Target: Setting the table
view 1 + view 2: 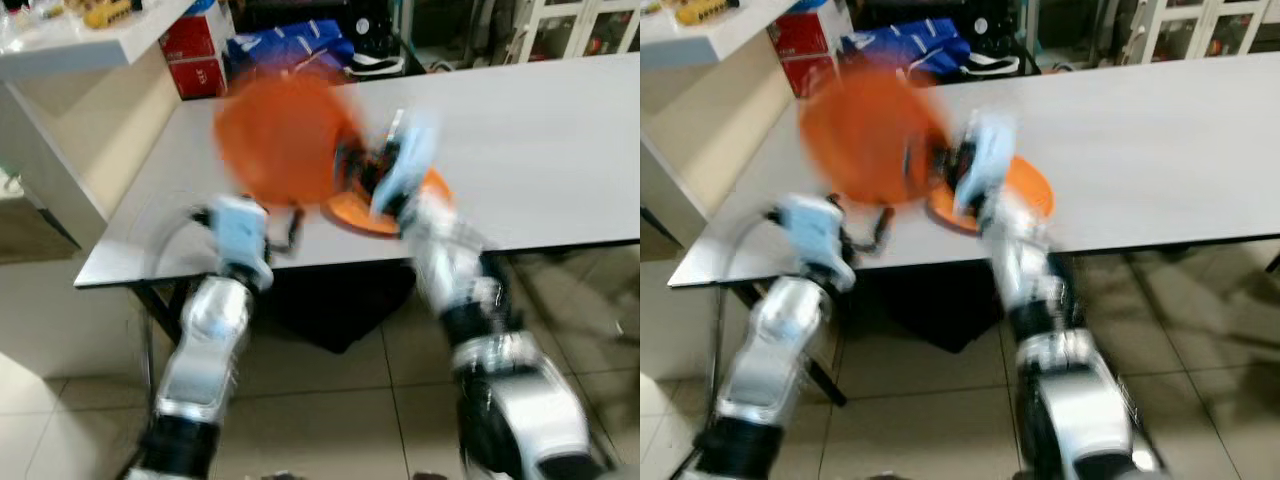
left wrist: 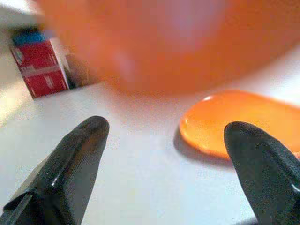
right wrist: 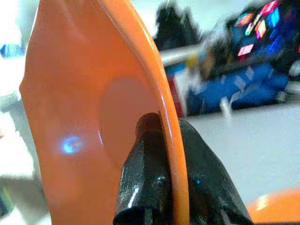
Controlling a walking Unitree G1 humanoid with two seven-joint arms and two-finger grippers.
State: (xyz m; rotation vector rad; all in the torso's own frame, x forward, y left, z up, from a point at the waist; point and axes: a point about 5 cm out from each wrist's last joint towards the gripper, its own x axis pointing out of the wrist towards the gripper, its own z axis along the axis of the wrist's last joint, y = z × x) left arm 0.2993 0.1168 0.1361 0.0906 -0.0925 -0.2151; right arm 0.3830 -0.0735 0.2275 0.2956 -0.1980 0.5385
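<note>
Bowl (image 3: 93, 117) rim between right gripper (image 3: 164, 187) fingers

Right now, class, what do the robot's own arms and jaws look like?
Both arms are shiny silver with black joints and pale blue-white wrist blocks. A thin black cable loops beside the left wrist. The left gripper and right gripper each have two long, glossy black fingers with rounded tips.

A workroom, used for storage as well. A long white table (image 1: 540, 150) stands on a beige tiled floor (image 1: 340, 410). Beyond the right gripper (image 3: 164, 154) that pinches an orange bowl (image 1: 285, 140), red boxes (image 1: 195, 50) and a blue bag (image 1: 285, 45) sit heaped against the table's far edge. White glass-fronted cabinets (image 1: 580, 28) line the back, and a cluttered white counter (image 1: 90, 35) stands off to the left gripper's (image 2: 164, 154) side.
</note>
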